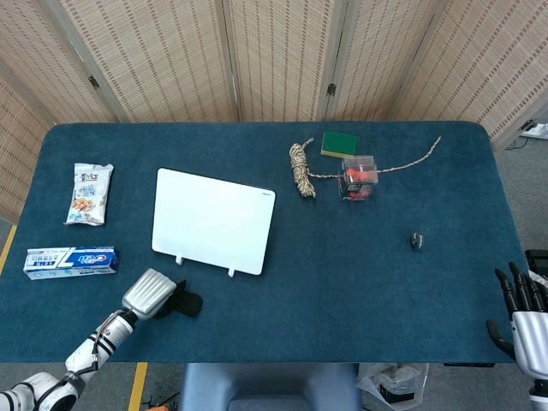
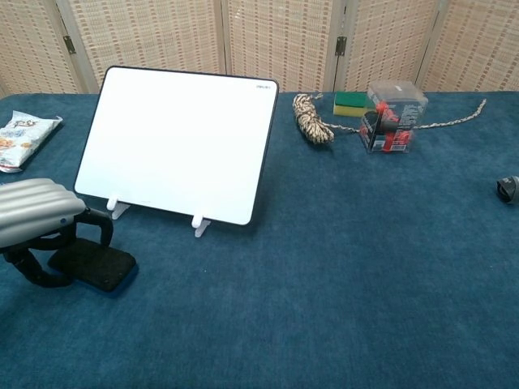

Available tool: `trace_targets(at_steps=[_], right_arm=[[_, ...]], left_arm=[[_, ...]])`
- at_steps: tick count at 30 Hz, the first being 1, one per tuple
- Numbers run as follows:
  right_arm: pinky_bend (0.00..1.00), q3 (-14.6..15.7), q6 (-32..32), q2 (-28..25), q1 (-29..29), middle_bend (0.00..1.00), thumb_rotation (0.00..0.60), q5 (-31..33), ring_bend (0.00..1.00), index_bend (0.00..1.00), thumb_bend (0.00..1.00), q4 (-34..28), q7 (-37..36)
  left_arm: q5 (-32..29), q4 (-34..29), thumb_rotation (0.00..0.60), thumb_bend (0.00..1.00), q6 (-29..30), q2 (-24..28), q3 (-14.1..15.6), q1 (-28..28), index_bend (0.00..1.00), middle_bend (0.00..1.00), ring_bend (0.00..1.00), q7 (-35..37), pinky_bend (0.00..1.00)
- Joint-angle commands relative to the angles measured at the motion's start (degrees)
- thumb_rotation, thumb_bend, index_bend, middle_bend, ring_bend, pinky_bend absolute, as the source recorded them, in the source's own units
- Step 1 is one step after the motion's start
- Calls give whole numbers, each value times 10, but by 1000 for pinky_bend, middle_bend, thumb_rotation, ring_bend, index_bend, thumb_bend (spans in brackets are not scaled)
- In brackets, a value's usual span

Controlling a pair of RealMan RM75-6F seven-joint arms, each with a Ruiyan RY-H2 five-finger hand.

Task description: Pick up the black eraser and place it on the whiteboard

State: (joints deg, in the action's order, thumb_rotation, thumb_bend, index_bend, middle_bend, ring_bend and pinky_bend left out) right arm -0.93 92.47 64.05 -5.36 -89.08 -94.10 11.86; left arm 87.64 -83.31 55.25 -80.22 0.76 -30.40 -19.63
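The black eraser (image 2: 96,264) lies flat on the blue tablecloth just in front of the whiteboard's left foot. My left hand (image 2: 32,217) is over its left end, with a finger down on the back edge and the thumb against the front, pinching it. From above, the left hand (image 1: 152,294) covers only the left end of the eraser (image 1: 191,303). The white whiteboard (image 1: 212,221) (image 2: 178,142) leans on its two small feet, left of centre. My right hand (image 1: 524,315) hangs off the table's near right corner, fingers apart and holding nothing.
A toothpaste box (image 1: 70,261) and a snack bag (image 1: 90,193) lie at the left. At the back sit a coiled rope (image 1: 300,168), a green sponge (image 1: 339,143) and a clear box with red contents (image 1: 359,178). A small dark clip (image 1: 416,241) lies right of centre.
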Motion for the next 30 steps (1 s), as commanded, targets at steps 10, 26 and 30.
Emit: trace_targets(at_steps=[10, 26, 30], right_arm=[[135, 1, 0, 0, 0, 0, 600, -2, 85, 0, 334, 0, 1], [135, 2, -2, 3, 1, 0, 600, -2, 85, 0, 335, -2, 9], [135, 0, -2, 0, 1, 0, 600, 2, 85, 0, 335, -1, 0]], left_arm=[[16, -9, 600, 232, 47, 8, 4, 9, 563, 1000, 1000, -3, 1000], [148, 67, 600, 240, 348, -73, -76, 48, 526, 1000, 1000, -66, 1000], [146, 111, 600, 240, 348, -112, -93, 28, 522, 1000, 1000, -54, 1000]])
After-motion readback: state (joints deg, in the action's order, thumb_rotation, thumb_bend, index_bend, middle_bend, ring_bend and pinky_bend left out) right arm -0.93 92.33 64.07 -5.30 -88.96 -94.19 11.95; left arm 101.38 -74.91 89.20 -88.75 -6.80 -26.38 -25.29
